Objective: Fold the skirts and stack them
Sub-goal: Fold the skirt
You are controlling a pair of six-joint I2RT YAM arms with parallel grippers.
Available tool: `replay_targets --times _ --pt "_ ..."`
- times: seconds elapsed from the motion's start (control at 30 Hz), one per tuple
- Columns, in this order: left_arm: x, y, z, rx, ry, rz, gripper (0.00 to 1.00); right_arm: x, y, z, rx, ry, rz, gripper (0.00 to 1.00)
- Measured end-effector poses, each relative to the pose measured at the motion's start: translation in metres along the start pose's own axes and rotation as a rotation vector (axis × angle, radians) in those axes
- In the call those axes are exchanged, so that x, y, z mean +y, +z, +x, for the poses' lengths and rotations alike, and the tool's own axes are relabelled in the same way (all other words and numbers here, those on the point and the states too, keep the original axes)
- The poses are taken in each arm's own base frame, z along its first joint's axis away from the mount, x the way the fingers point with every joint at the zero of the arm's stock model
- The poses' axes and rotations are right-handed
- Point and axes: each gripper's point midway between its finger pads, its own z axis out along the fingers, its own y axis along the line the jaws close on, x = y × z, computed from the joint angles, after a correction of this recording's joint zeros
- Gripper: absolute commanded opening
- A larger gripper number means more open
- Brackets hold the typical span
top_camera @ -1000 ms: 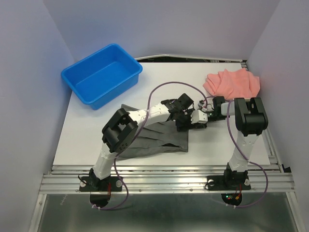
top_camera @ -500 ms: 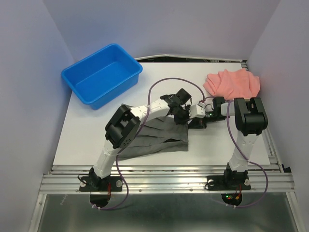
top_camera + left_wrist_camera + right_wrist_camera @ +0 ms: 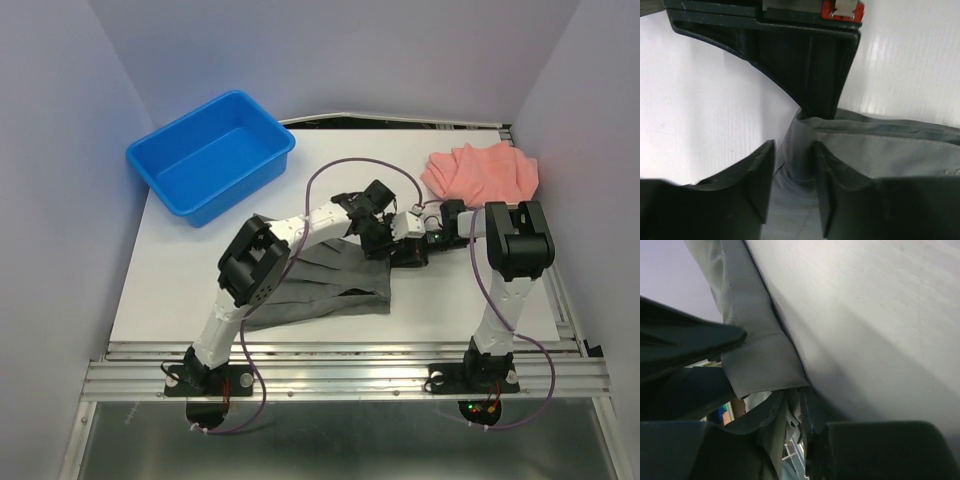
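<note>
The dark grey pleated skirt (image 3: 320, 285) lies spread on the white table, in front of the middle. My left gripper (image 3: 376, 230) and right gripper (image 3: 400, 242) meet at its far right corner. In the left wrist view my left gripper (image 3: 795, 175) has its jaws about half open with a fold of the grey skirt (image 3: 890, 155) between them, and the right gripper's finger (image 3: 805, 60) stands just beyond. In the right wrist view my right gripper (image 3: 800, 440) is shut on the skirt's waistband edge (image 3: 760, 365). The salmon-pink skirt (image 3: 480, 170) lies bunched at the far right.
A blue plastic tub (image 3: 210, 155) stands at the far left of the table. The table's right edge runs just past the pink skirt. Purple cables loop over both arms above the grey skirt.
My left gripper has moved slightly back and left along the skirt's far right corner. The right gripper has stayed where it was. The skirt's body has stayed in place.
</note>
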Motion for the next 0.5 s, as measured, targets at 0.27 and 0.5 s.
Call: replay_targets --times 0.27,0.5 --pt "0.009 -0.082 -0.007 -0.059 -0.165 -0.042 0.64 0.035 -0.035 -0.022 -0.004 -0.201 0.118 0.61" --pt "-0.006 -0.208 0.029 -0.139 -0.281 -0.168 0.55 0.106 -0.080 -0.060 -0.066 -0.636 0.219 0.50"
